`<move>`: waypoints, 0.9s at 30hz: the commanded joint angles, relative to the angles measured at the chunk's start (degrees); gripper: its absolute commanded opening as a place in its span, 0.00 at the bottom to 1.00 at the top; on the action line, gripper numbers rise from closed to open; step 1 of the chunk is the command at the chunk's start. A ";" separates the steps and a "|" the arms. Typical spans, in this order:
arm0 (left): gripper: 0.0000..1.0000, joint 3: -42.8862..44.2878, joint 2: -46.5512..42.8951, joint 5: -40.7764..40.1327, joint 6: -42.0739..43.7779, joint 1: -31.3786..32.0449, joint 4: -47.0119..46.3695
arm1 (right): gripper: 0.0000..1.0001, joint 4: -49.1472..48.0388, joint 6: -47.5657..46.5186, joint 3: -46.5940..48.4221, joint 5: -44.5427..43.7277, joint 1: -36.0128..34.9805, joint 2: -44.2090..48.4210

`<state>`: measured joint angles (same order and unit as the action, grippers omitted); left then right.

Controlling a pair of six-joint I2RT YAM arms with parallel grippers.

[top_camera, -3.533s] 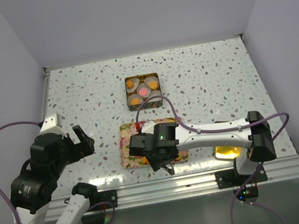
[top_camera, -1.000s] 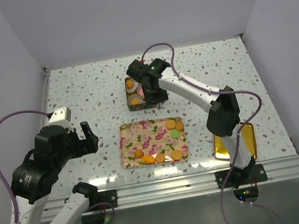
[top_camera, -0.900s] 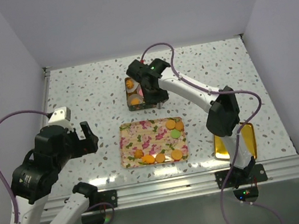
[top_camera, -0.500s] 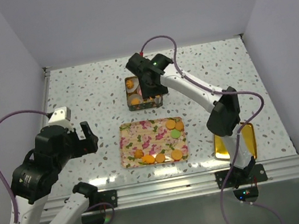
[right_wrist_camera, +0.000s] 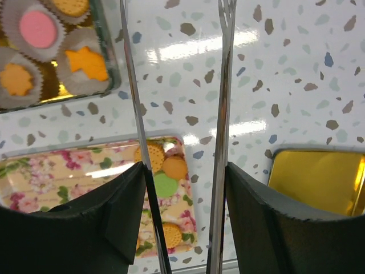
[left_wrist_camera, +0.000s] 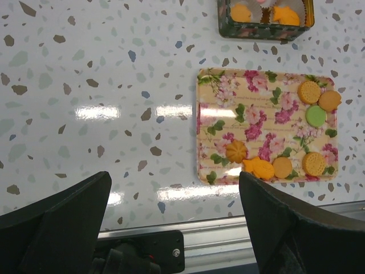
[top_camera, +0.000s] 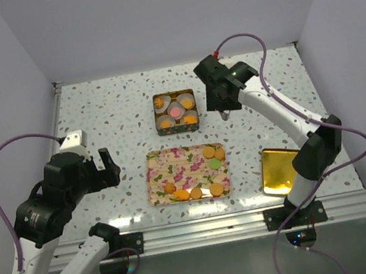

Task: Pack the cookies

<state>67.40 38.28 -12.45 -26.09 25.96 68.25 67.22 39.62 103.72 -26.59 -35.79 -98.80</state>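
Observation:
Several cookies lie on the floral tray [top_camera: 174,167]: orange rounds [left_wrist_camera: 309,91], a green one [left_wrist_camera: 315,116] and a fish shape [left_wrist_camera: 259,167]. The dark tin [top_camera: 192,93] holds white paper cups with a pink cookie [right_wrist_camera: 38,28] and orange ones [right_wrist_camera: 85,61]. My right gripper [top_camera: 224,110] hangs right of the tin. Its long metal tongs stand open in the right wrist view [right_wrist_camera: 174,34], with nothing between them. My left gripper [top_camera: 100,170] hovers left of the tray, open and empty [left_wrist_camera: 174,217].
A gold lid [top_camera: 282,170] lies at the near right, also seen in the right wrist view [right_wrist_camera: 319,177]. A metal rail [top_camera: 207,231] runs along the table's near edge. Walls close in the left, back and right.
My right arm has lifted off the tin and swung right, its tongs spreading wider. An orange cookie now lies in the tin's near right cup. The left arm has stayed still.

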 commanded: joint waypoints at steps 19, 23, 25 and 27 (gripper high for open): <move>1.00 -3.32 -2.60 1.46 -6.61 0.32 -1.36 | 0.59 -20.99 -0.24 -29.97 10.32 13.45 -1.73; 1.00 -4.11 -2.25 2.43 -6.35 0.32 -2.41 | 0.59 -22.40 -0.77 -31.65 11.21 15.66 -4.20; 1.00 -4.46 -1.81 2.52 -6.08 0.32 -2.77 | 0.59 -21.96 -1.29 -30.69 10.94 16.63 -5.78; 1.00 -4.64 -1.46 2.60 -5.73 0.32 -3.38 | 0.60 -20.91 -2.08 -28.85 10.60 17.24 -7.89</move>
<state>63.13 36.07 -10.63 -31.53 25.96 67.70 47.81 38.89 72.20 -16.29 -19.31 -105.25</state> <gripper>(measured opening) 0.997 0.597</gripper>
